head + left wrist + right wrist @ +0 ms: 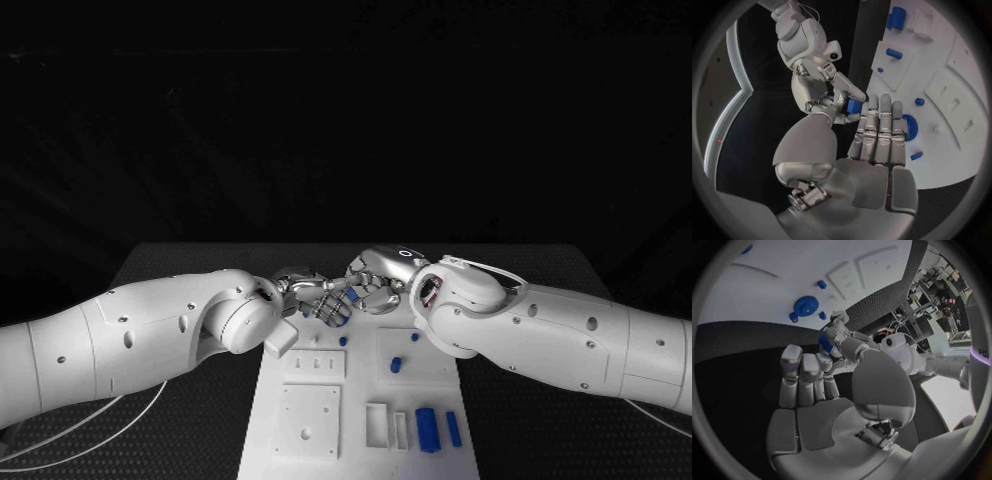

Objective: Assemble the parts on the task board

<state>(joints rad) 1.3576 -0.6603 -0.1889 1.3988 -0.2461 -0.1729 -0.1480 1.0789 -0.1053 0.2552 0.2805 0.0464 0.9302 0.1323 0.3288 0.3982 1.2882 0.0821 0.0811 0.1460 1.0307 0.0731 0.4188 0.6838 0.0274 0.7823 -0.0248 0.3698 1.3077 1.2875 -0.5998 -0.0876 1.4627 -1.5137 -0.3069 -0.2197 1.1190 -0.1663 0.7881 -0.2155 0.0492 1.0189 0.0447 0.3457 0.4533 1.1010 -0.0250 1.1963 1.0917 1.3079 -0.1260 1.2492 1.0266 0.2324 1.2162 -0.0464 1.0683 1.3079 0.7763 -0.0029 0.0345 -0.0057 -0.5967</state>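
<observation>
Both arms meet at the task board's (289, 440) twelve o'clock end, over the black desk (173, 265). The right robot hand (368, 285) pinches one small blue part (854, 106) between fingertips, the left robot hand close by. More blue parts (427, 428) lie at the board's five o'clock.

A black desk (188, 262) with a finely textured surface stands against deep darkness. In the right wrist view, cluttered equipment (942, 295) sits in a lit room beyond.
</observation>
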